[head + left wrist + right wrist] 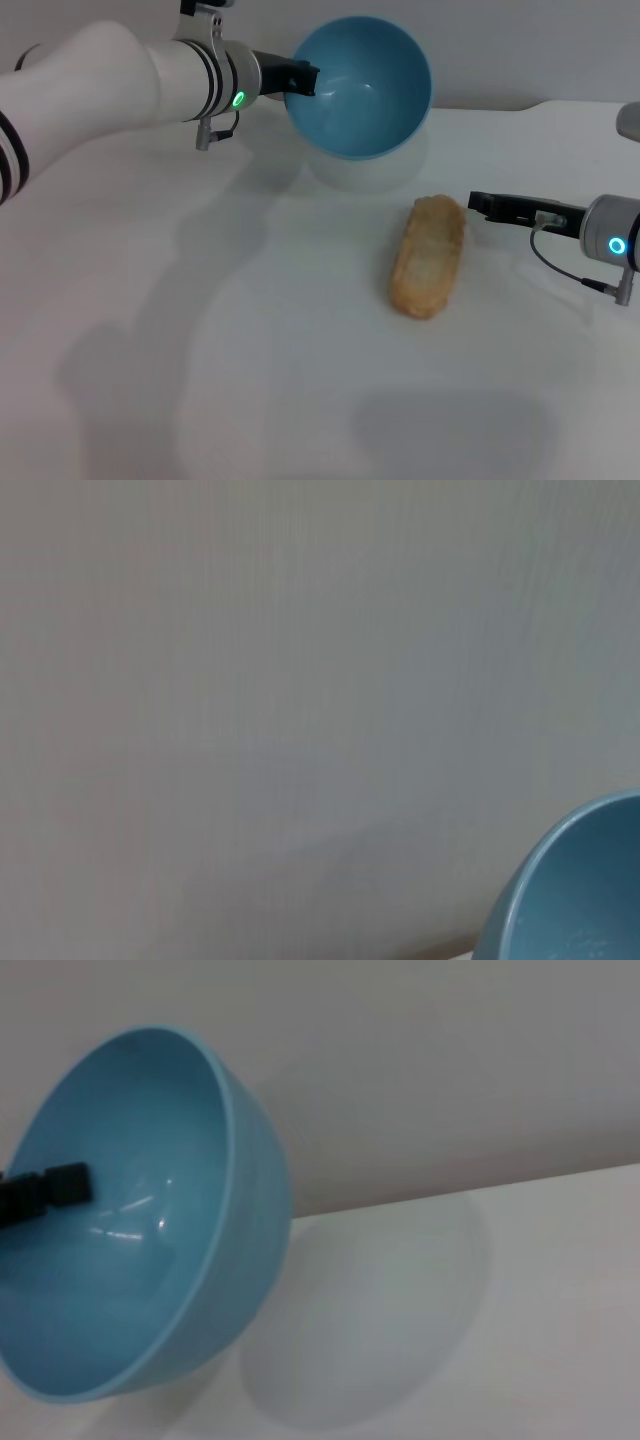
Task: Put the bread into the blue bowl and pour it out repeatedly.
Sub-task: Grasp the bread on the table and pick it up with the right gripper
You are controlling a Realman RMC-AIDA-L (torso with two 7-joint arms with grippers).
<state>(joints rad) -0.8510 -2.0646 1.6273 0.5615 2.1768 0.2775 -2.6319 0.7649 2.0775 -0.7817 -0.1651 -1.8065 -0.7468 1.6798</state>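
The blue bowl [365, 85] hangs in the air at the back of the table, tipped on its side with its empty mouth facing me. My left gripper [305, 80] is shut on its left rim; one black finger [50, 1188] shows inside the bowl [150, 1290] in the right wrist view. A part of the bowl's rim [575, 890] shows in the left wrist view. The bread [428, 255] lies flat on the white table in front of and below the bowl, its tan underside up. My right gripper [485, 205] hovers just right of the bread's far end, apart from it.
The white table [200, 350] stretches wide to the left and front of the bread. A pale wall [520, 50] stands behind the table's back edge. The bowl's shadow [360, 170] falls on the table under it.
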